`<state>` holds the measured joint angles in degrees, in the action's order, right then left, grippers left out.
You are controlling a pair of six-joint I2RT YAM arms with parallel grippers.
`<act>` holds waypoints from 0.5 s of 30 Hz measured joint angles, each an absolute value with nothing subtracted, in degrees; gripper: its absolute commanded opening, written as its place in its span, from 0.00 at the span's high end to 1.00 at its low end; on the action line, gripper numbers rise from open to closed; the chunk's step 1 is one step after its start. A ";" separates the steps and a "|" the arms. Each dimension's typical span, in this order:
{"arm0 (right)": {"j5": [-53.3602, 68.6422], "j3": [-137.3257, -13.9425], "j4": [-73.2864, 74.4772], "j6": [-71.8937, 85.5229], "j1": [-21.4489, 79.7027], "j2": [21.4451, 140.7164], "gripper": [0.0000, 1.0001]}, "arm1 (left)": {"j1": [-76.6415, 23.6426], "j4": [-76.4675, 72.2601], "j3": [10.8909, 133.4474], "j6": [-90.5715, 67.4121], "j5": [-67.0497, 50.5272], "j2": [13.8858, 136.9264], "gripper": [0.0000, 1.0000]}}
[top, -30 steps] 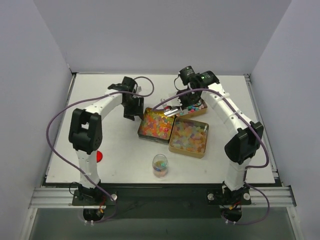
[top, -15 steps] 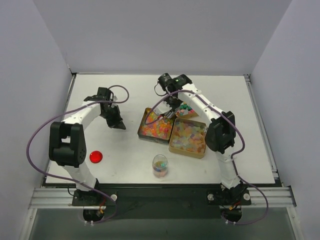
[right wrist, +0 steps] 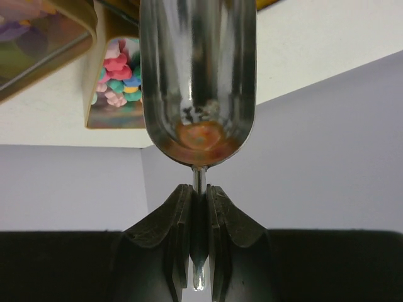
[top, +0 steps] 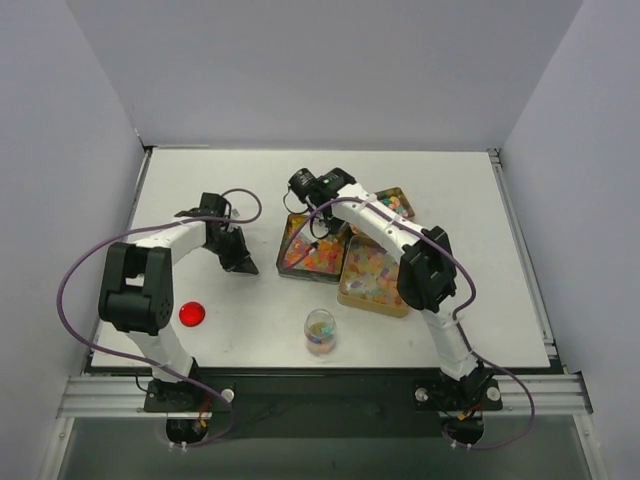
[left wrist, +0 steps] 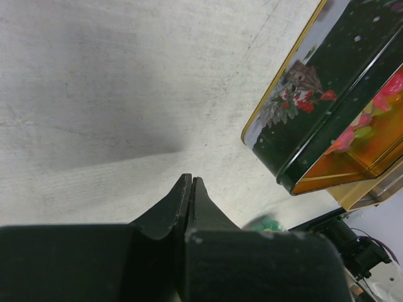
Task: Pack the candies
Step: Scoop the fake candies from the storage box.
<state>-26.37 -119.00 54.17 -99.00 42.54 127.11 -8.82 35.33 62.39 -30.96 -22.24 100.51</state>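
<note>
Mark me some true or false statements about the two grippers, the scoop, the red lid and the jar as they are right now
1. The right gripper clamps a metal scoop by its handle. True.
2. The left gripper holds a candy. False: it is shut on nothing, over bare table.
3. The red lid sits on the jar. False: it lies on the table, apart from the jar.
4. The jar holds some candies. True.

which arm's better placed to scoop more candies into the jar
Right. The right gripper is shut on the metal scoop, above the candies in the open tin. The left gripper is shut on nothing, over bare table beside that tin.
</note>
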 measured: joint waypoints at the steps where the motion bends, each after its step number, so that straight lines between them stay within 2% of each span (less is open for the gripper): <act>1: -27.20 -118.50 53.84 -98.32 43.03 127.52 1.00 | -8.95 34.87 61.73 -30.94 -22.46 100.40 1.00; 6: -31.03 -116.66 52.99 -94.50 44.75 128.90 1.00 | -10.96 31.66 58.41 -30.92 -23.38 99.48 1.00; 15: -28.47 -118.78 57.01 -83.72 44.97 129.71 1.00 | -15.73 25.76 57.30 -31.22 -27.22 100.09 1.00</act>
<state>-28.47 -118.78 57.01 -83.72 44.97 129.71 -15.73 25.76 57.30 -31.22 -27.22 100.09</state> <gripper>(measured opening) 0.142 0.022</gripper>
